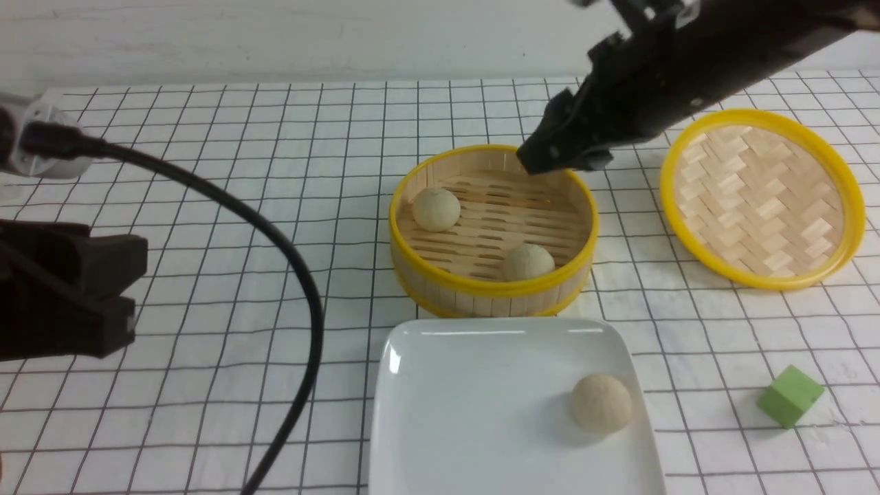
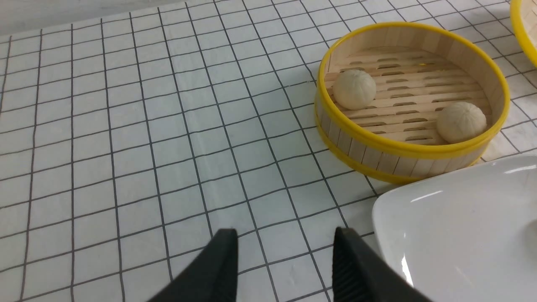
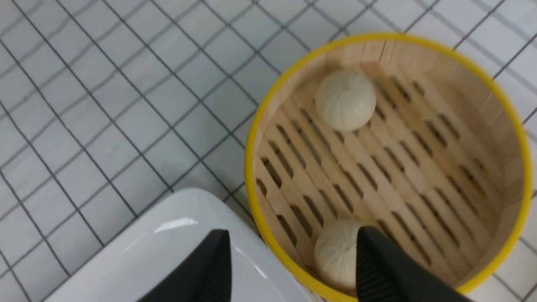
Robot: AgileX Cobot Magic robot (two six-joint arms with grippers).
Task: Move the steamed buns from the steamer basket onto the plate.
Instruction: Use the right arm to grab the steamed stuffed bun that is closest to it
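Right tool (image 1: 560, 157) is hovering over the far rim of the steamer basket (image 1: 474, 297), about 1 o'clock, fingers spread wide with nothing between them. Left tool (image 2: 285, 233) is sitting wide and empty over bare counter (image 1: 206, 206), well off toward the basket's 9 o'clock.

Two steamed buns are lying in the basket. The far bun (image 1: 436, 209) is at 10 o'clock near the wall, and the near bun (image 1: 528, 262) is at 5 o'clock, close against the wall. A third bun (image 1: 601, 403) is resting on the plate (image 1: 467, 412), at the basket's 6 o'clock.

Judging this as lining up the second pick:
- Centre over one bun before descending.
- Turn the fingers so neither is jamming on the wall.
- Drop past the bun's widest part.
- Close gently, since a round bun is likely to roll or squirt out.
- Lift clear of the rim before crossing to the plate.
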